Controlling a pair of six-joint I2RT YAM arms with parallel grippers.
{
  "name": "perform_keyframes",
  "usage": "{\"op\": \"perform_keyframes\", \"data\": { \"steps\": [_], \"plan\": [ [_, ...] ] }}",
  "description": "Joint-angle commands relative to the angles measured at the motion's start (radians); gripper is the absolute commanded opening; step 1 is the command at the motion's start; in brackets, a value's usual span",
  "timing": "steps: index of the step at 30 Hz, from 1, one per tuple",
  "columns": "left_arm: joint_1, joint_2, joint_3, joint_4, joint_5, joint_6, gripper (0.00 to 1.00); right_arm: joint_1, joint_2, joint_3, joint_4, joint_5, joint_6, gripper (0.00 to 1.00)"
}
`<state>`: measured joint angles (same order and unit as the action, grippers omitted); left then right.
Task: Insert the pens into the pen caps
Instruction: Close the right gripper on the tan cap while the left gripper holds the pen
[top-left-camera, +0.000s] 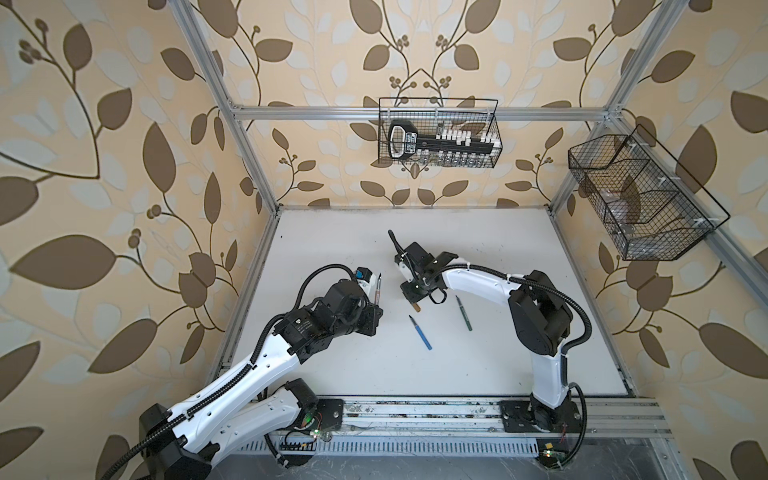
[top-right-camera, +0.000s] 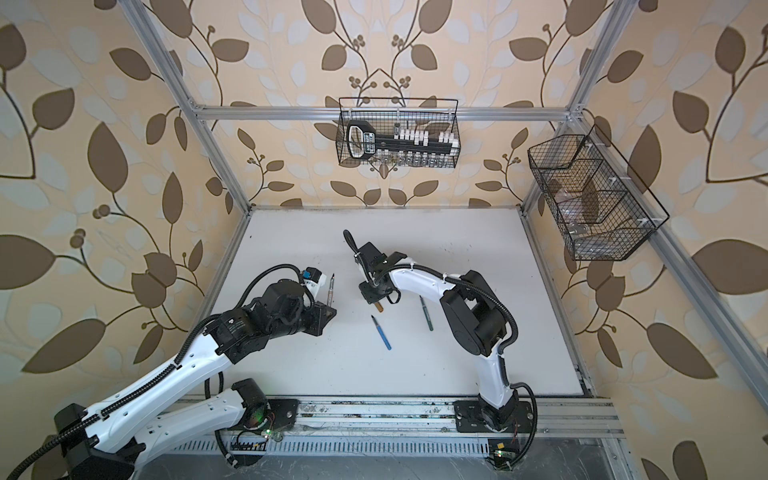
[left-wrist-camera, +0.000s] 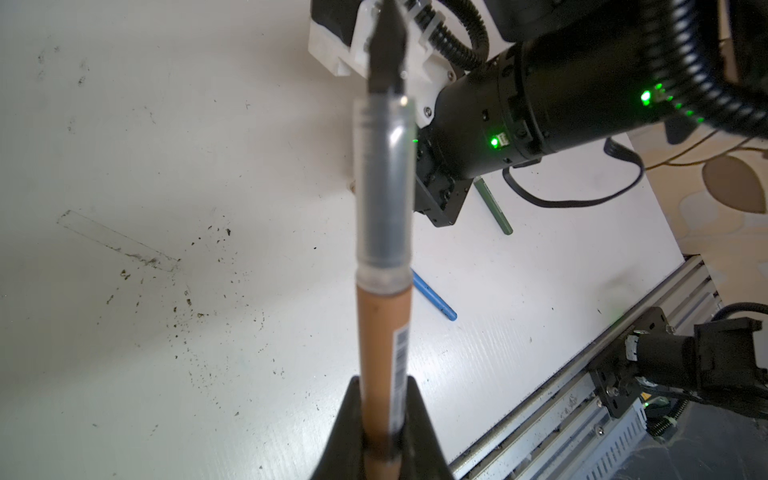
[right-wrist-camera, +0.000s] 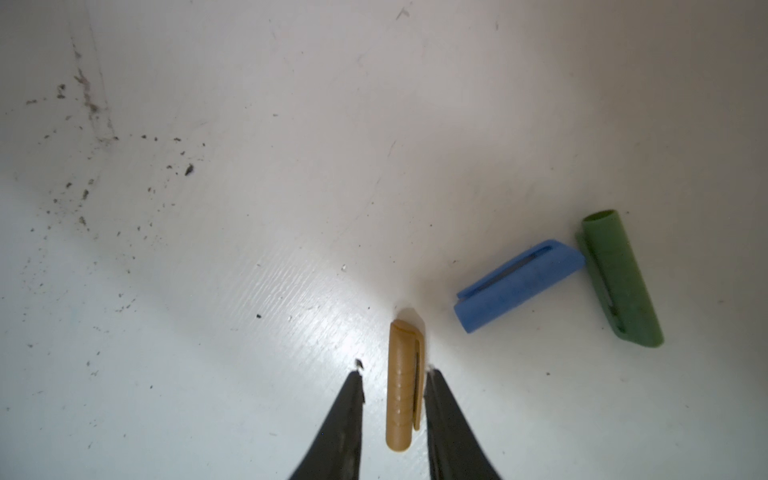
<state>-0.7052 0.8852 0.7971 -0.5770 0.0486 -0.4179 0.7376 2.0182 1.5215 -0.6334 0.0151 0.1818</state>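
Bench with two arms, seen from overhead and from each wrist.

(a) left claw (left-wrist-camera: 384, 384): clamped shut on the orange-brown pen (top-left-camera: 377, 291), gripped low on the coloured barrel. Pen uncapped and held clear of the white table (top-left-camera: 332, 249), dark tip pointing away from the claw, toward the back of the bench in both top views.

(b) right claw (right-wrist-camera: 395, 376): down at the table near the middle of the bench, jaws partly open, holding nothing, set astride the orange-brown cap (right-wrist-camera: 401, 399). Cap lying flat, lengthwise between the fingers. One finger (right-wrist-camera: 440, 411) just beside the clip side, contact not certain; the other (right-wrist-camera: 347, 415) apart from the cap, bare table between. In both top views, only one end of this cap in sight below the claw.

(c) blue cap (right-wrist-camera: 519, 286) and green cap (right-wrist-camera: 619, 282): flat on the table just past the right claw, off to one side, one end of the blue touching the side of the green near its open mouth. Hidden in both top views.

(d) blue pen (top-left-camera: 420, 332) and green pen (top-left-camera: 464, 313): uncapped, flat on the table, apart from each other, nearer the front edge than the right claw, dark tips toward the back. Blue pen between the two arms; green pen just beside the right forearm.
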Motion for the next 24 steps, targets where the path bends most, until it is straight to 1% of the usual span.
{"op": "perform_keyframes", "data": {
  "steps": [1, 9, 15, 17, 20, 24],
  "plan": [
    [0.007, -0.016, 0.030, -0.012, -0.012, 0.022, 0.09, 0.005, 0.048, 0.035, -0.053, 0.021, -0.015, 0.26],
    [0.007, -0.015, 0.030, -0.015, -0.010, 0.025, 0.09, 0.001, 0.088, 0.042, -0.072, -0.011, -0.031, 0.24],
    [0.007, -0.013, 0.031, -0.014, -0.007, 0.024, 0.09, -0.035, 0.078, 0.001, -0.042, -0.120, -0.044, 0.24],
    [0.007, -0.012, 0.031, -0.012, -0.007, 0.026, 0.09, -0.041, 0.077, -0.007, -0.035, -0.137, -0.049, 0.24],
    [0.007, -0.007, 0.033, -0.009, -0.006, 0.026, 0.09, -0.041, 0.086, -0.008, -0.044, -0.125, -0.055, 0.24],
    [0.007, -0.006, 0.035, -0.008, -0.002, 0.025, 0.09, -0.010, 0.081, -0.008, -0.057, -0.038, -0.061, 0.24]
  ]
}}
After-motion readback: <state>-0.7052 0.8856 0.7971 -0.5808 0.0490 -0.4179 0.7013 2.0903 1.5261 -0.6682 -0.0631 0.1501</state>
